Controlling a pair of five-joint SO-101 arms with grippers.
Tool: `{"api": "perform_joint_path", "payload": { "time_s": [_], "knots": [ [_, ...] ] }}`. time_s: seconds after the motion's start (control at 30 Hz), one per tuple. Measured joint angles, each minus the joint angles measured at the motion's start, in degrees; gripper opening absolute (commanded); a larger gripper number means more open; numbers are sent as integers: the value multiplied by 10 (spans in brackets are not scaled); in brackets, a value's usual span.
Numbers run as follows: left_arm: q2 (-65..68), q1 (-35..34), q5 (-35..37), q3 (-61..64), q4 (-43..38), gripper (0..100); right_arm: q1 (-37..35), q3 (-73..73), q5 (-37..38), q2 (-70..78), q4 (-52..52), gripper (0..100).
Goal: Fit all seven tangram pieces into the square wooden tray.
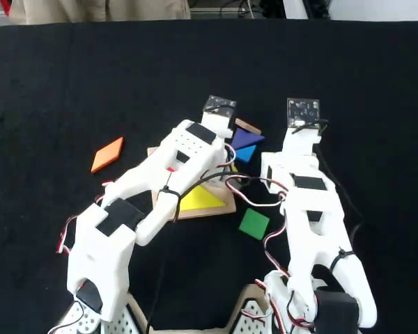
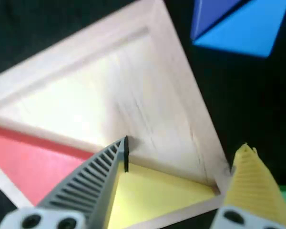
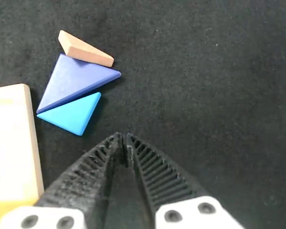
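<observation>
Left wrist view: the left gripper (image 2: 186, 143) gapes wide, empty, above the wooden tray (image 2: 190, 95), which holds a yellow triangle (image 2: 157, 195) and a red piece (image 2: 33, 162). The right gripper (image 3: 123, 138), pinched closed on nothing, hangs right of the tray, near the dark blue triangle (image 3: 76, 83).

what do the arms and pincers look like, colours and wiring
The left arm and right arm are white shells with black motor blocks and red, black and white wires. The left pincer has one grey ribbed finger and one yellow; the right pincer has two black ribbed fingers.
</observation>
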Motion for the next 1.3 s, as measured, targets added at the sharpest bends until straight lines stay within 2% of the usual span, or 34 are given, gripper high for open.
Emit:
{"api": "perform_joint_path", "payload": {
  "time_s": [0.13,0.43,0.6,0.7,0.83,0.97,1.17,1.3],
  "knots": [
    [-5,2,0,1,36,350,0,0,0,0,0,11],
    [-109,1,2,12,44,350,0,0,0,0,0,11],
    [-176,-14,-37,47,53,350,0,0,0,0,0,11],
    [-244,-61,-47,86,63,350,0,0,0,0,0,11],
    [-365,-169,-47,170,59,350,0,0,0,0,0,11],
    [-503,-267,-47,282,-1,350,0,0,0,0,0,11],
    [-649,-296,-48,473,-131,350,0,0,0,0,0,11],
    [-674,-324,-48,509,-153,350,0,0,0,0,0,11]
  ]
}}
